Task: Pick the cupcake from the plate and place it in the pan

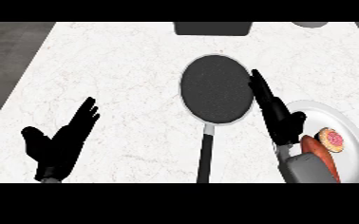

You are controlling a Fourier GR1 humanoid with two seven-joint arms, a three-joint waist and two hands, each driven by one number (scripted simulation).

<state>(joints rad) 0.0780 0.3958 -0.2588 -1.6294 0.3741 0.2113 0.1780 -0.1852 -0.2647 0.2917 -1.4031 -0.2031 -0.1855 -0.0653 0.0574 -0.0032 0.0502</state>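
A dark round pan (216, 88) lies mid-counter with its long handle (205, 154) pointing toward me; nothing is in it. At the right edge a white plate (324, 113) carries the cupcake (331, 139), seen from above with pink icing, and a reddish sausage-shaped item (321, 153). My right hand (275, 111) is open with straight fingers, lying between the pan's right rim and the plate, left of the cupcake and not touching it. My left hand (61, 142) rests open at the lower left, fingers up, holding nothing.
A dark rectangular object (212, 28) sits at the counter's far edge, behind the pan. A pale round object (309, 24) shows at the top right. The counter's left edge borders a grey floor (20, 47). Bare marble lies between my left hand and the pan.
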